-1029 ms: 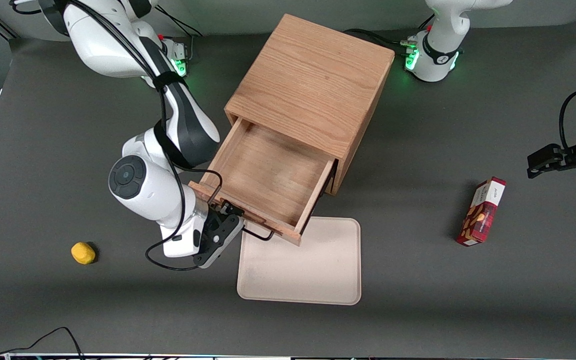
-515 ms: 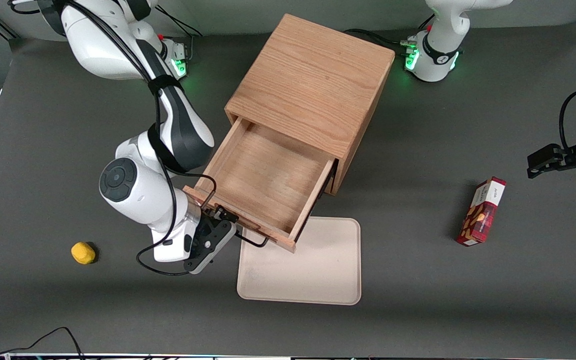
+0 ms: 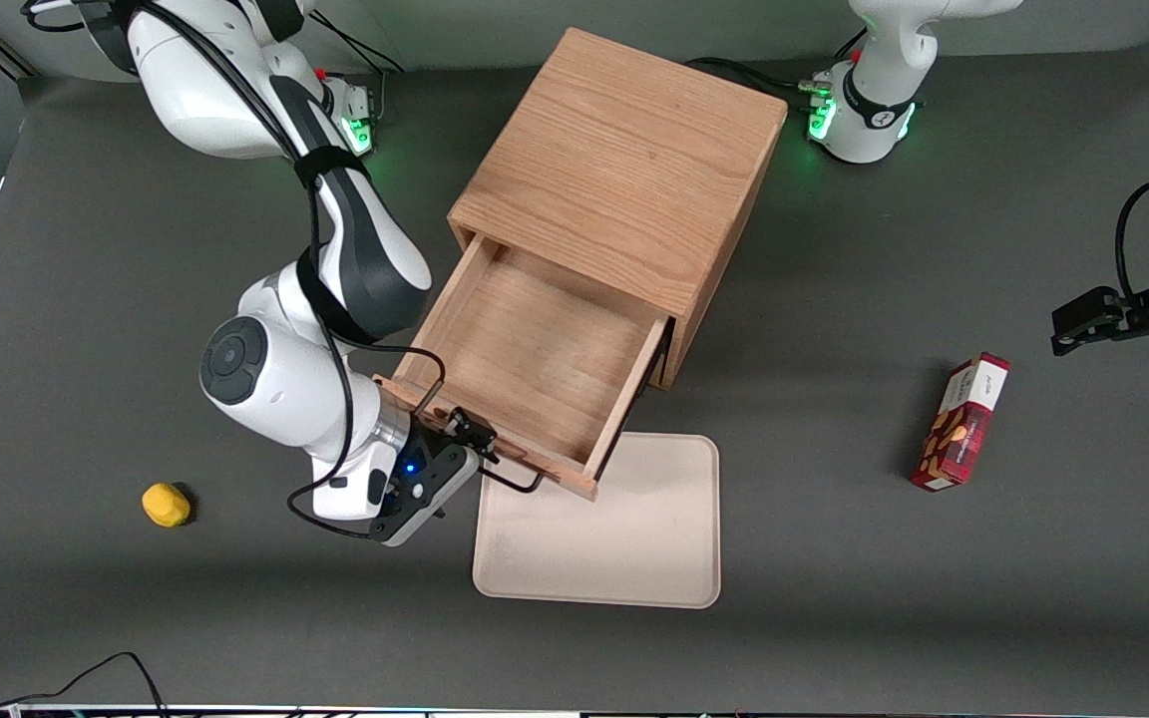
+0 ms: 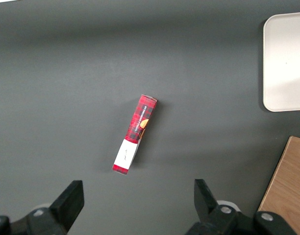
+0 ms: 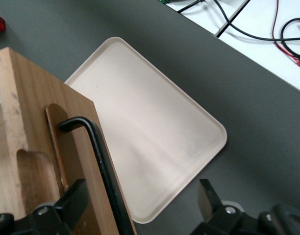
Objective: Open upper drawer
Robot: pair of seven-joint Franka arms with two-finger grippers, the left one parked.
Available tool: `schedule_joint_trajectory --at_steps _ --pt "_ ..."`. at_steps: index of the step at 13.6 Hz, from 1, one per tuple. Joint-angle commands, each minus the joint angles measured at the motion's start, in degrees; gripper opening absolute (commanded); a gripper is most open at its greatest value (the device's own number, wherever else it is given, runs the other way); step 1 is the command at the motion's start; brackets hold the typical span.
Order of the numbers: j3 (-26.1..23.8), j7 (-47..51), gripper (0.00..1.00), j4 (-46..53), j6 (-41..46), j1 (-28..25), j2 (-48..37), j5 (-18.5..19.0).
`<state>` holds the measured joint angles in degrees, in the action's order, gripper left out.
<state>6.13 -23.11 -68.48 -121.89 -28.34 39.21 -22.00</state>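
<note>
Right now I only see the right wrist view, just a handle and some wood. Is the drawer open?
Observer: Yes. In the front view, the upper drawer is pulled well out of the cabinet.
Operator: Is there stuff inside it?
Observer: No, only its bare wooden floor shows.
Operator: Where's my gripper?
Observer: The gripper is at the drawer's front panel, open, with the handle between its fingers. It is at the end of the handle nearer the working arm.
</note>
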Motion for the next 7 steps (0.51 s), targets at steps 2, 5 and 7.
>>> schedule_joint_trajectory --at_steps 2,5,7 --pt "-2.35 8.06 1.0 -0.43 2.08 0.38 -1.5 -1.99" --pt "-2.09 8.95 1.0 -0.6 10.08 4.16 -3.87 -8.3" --pt "-1.65 9.31 1.0 -0.69 14.56 6.88 -6.41 -8.14"
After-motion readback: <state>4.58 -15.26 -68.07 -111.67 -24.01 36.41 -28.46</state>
